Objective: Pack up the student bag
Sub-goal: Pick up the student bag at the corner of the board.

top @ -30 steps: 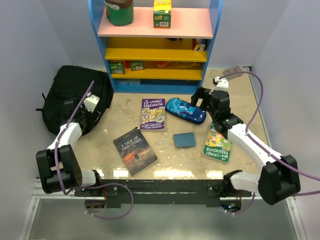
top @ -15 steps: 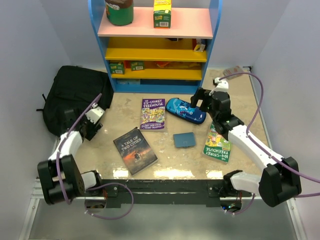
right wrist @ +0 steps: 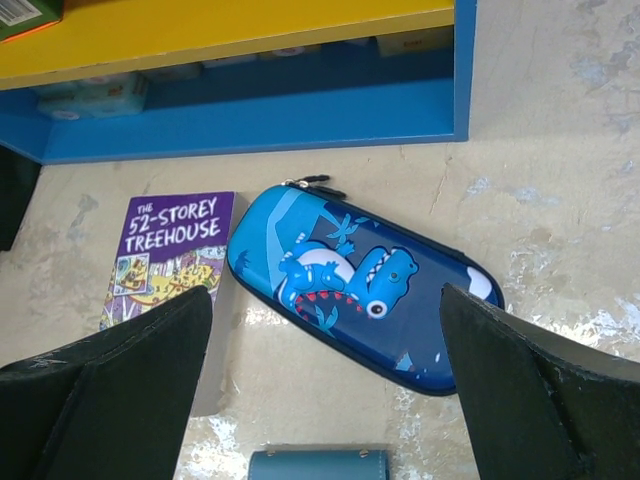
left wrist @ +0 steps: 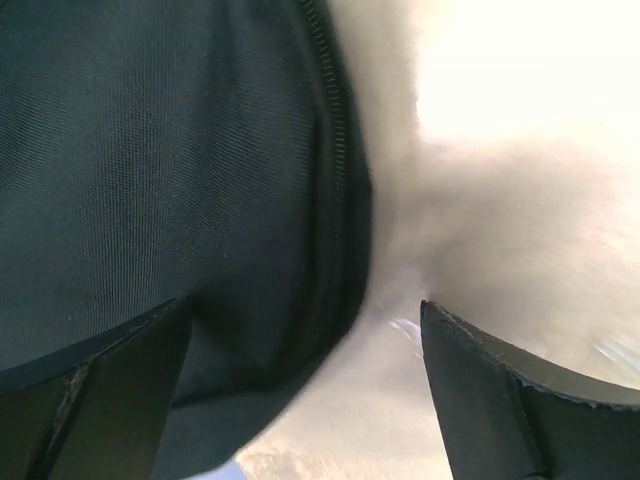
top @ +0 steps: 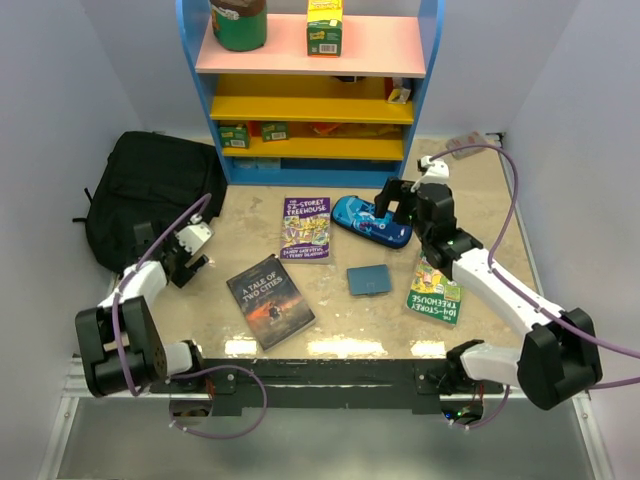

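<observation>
1. Since the packing ends in the student bag (top: 150, 195), its place comes first: this large, soft black fabric backpack lies flat just beside the left foot of the blue-framed shelf unit (top: 300, 172).
2. The black two-finger left gripper (top: 185, 258) hangs at the bag's near right edge, down and left of the shelf unit. Its jaws are spread wide and empty, and its wrist view shows dark cloth and a zipper line beside pale tabletop. It is by far the nearer arm to the bag.
3. The right gripper (top: 392, 205), also spread wide and empty, hangs in front of the shelf unit's right half, directly over the glossy blue dinosaur-print pencil case (right wrist: 360, 285).
4. The case's long axis runs on a diagonal — zipper end nearest the shelf unit's base, far end slanting away to the right. The fingers stand squarely left and right of it, so a wrist turn is probably needed to close across its narrow width.
5. From the case, the bag lies well apart to the left — a carry along the shelf unit's whole front.
</observation>
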